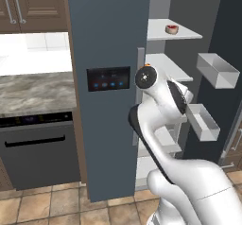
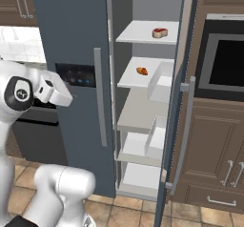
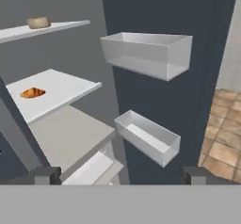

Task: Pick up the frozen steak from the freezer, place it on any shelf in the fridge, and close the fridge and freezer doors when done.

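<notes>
A slate-blue side-by-side unit stands mid-frame in both base views. The freezer door, bearing a black dispenser panel, is shut. The fridge door is swung open at the right, showing the grey-walled fridge inside.

The steak lies on the top shelf, toward the upper right of the right base view. An orange item rests on the shelf below.

Two translucent white bins hang on the inside of the open door, one above the other.

The white arm rises in front of the unit. In the hand view the gripper faces the open fridge. Its jaws stand wide apart, holding nothing.
</notes>
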Robot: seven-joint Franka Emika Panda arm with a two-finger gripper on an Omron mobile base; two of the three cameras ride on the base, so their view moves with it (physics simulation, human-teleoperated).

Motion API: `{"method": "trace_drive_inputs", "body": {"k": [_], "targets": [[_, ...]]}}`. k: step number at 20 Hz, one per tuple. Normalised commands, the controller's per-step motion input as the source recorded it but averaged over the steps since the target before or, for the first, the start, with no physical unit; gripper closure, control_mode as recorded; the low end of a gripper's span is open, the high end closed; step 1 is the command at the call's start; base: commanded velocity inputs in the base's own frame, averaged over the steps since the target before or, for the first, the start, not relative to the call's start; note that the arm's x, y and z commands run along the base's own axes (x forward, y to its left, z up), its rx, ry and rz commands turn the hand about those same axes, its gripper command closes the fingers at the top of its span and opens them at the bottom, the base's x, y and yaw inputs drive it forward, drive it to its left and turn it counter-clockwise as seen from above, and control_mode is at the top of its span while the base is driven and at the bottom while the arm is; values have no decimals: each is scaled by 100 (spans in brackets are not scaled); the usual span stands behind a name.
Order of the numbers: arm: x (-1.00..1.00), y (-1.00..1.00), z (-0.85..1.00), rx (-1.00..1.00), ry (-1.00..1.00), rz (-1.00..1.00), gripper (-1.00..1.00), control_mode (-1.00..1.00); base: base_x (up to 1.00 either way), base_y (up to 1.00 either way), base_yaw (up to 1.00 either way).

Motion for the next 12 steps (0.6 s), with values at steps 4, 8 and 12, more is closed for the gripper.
{"method": "trace_drive_inputs", "body": {"k": [4, 8, 12], "targets": [[-100, -92, 15, 9, 7, 0, -100, -100, 0, 0, 0], [-100, -100, 21, 10, 3, 0, -100, -100, 0, 0, 0], [-100, -100, 19, 10, 5, 0, -100, -100, 0, 0, 0]]}}
